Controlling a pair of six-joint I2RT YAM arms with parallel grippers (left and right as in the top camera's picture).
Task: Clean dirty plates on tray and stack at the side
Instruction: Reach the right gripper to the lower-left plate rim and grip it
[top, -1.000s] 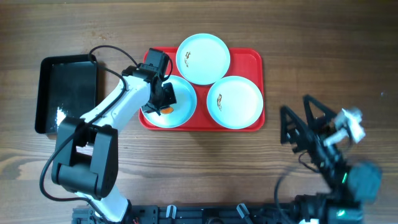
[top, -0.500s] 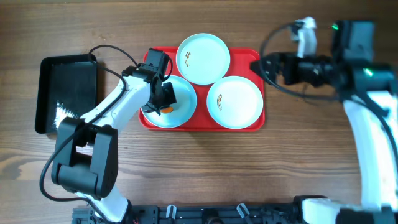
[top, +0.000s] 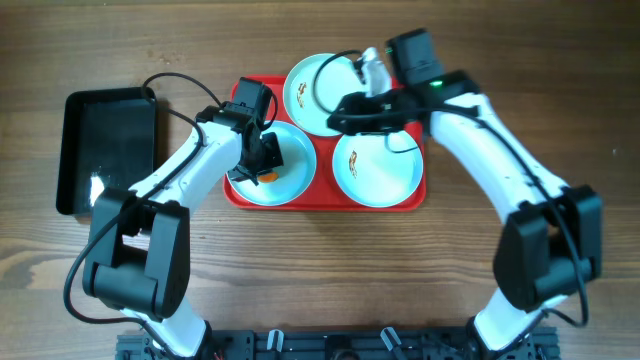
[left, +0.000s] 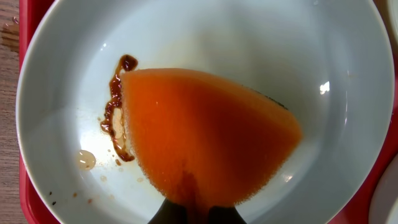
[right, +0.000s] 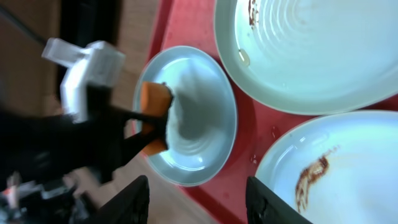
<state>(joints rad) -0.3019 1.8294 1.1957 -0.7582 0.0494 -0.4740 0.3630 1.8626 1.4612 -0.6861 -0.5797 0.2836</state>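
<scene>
While my left claw (top: 266, 165) pinched the orange sponge (left: 205, 137) against the left plate (left: 348, 93), all three plates (top: 326, 95) sat on the red tray (top: 325, 200). My right claw (right: 198, 186) hung with fingers apart over the tray's middle.

Bare wood table (top: 560, 100), matt, visible grain. Red plastic tray (top: 412, 92), smooth, slight sheen. 3 plates (top: 378, 165) glossy, smooth, faint concentric ridges. Brown smear (left: 115, 102) looks wet and shiny. Orange foam sponge (left: 205, 134), matt, finely porous. Black plastic bin (top: 110, 150), glossy, glare patch. White arm shells (top: 185, 170), smooth plastic.
</scene>
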